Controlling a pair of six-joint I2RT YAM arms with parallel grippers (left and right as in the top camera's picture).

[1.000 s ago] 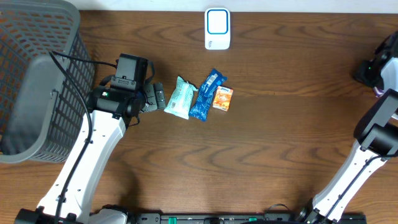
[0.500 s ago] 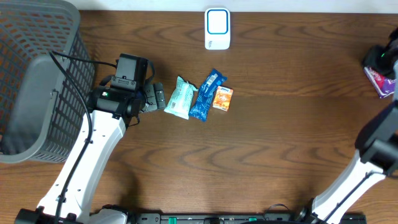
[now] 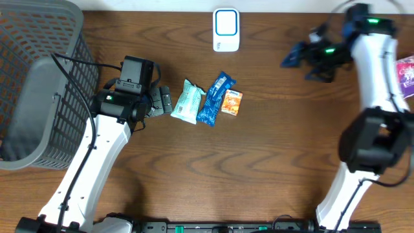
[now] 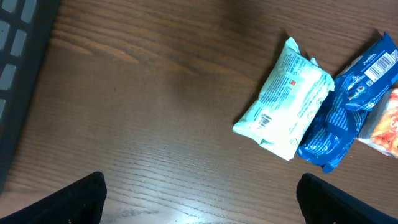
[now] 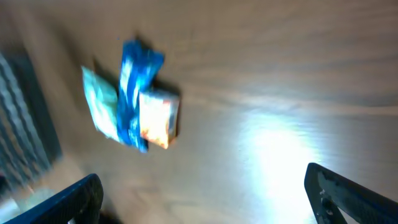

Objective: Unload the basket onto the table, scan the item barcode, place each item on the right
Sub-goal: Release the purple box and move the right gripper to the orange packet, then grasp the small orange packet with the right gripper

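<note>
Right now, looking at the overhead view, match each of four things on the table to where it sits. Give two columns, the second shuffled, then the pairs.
1. white scanner
2. grey basket
3. blue packet
4. purple packet

A. between the green packet and the orange box
B. right edge of the view
C. top middle of the view
D. left edge of the view

Pairs: 1-C, 2-D, 3-A, 4-B

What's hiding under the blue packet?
The blue packet lies on the wooden table, between a mint-green pack and an orange box. Anything directly beneath it is covered, so I cannot tell.
</note>
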